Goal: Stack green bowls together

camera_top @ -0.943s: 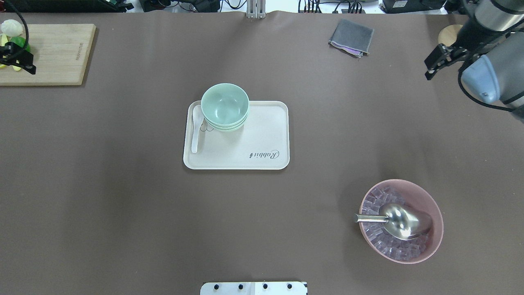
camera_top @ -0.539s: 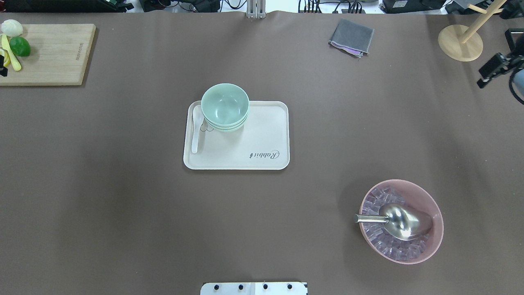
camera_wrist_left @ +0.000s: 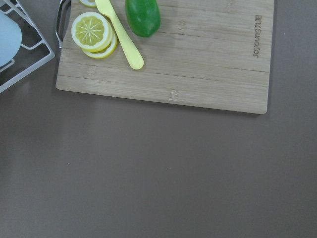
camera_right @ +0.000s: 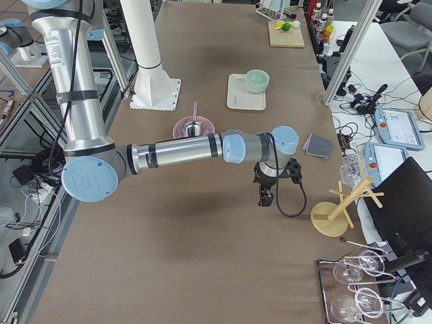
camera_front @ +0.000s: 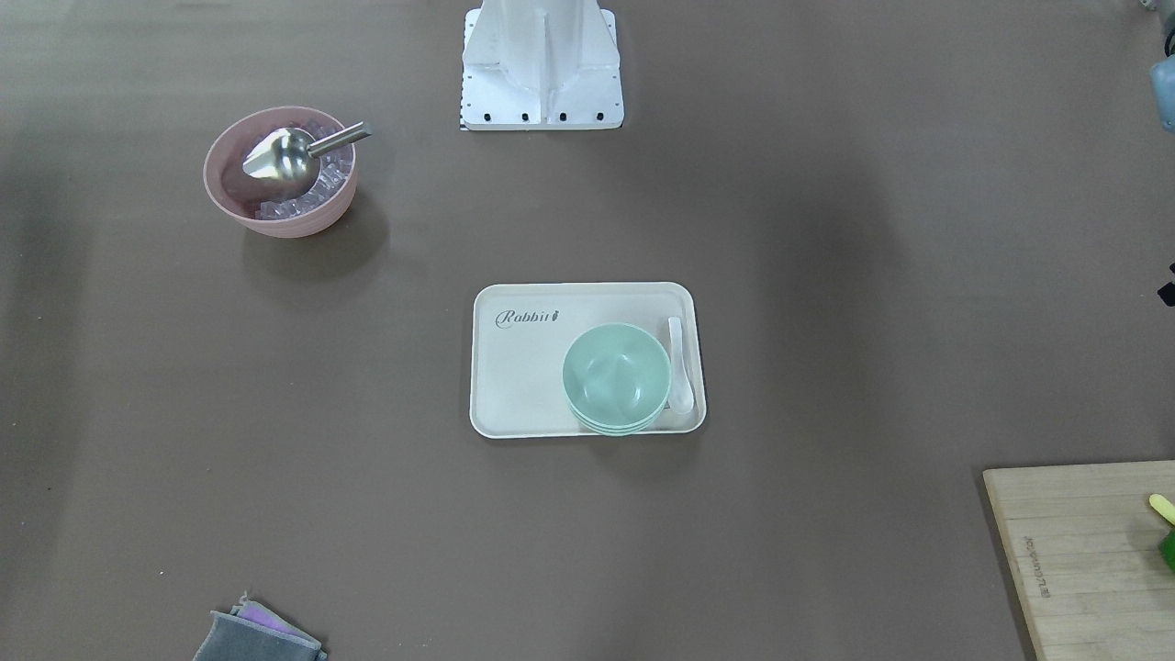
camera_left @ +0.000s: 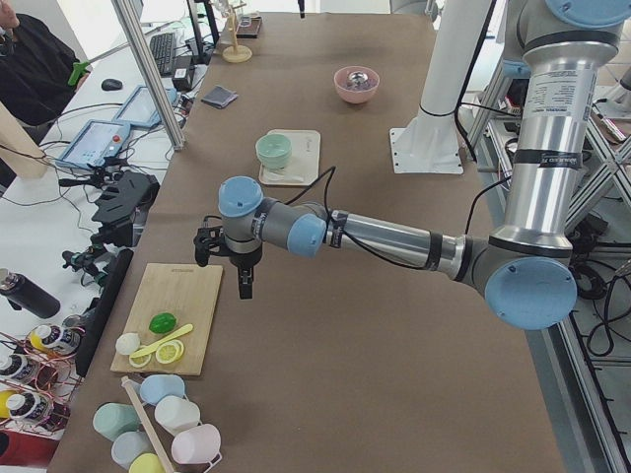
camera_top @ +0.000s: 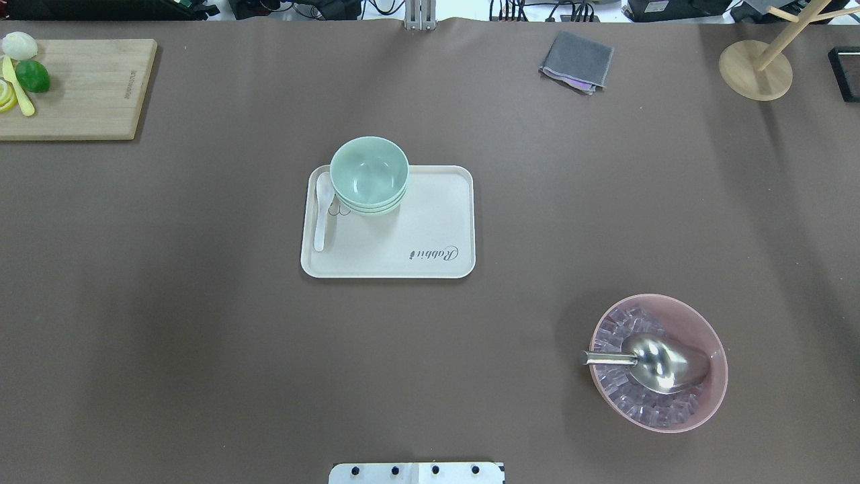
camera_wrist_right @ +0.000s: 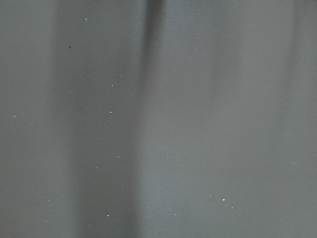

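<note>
On the brown table [camera_top: 201, 323], three plain mint green bowls [camera_top: 369, 172] sit nested.

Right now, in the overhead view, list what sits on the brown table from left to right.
Pale wooden cutting board → white plastic spoon → stack of pale mint-green round bowls → folded grey cloth → large pink bowl of ice → round wooden stand base.
</note>
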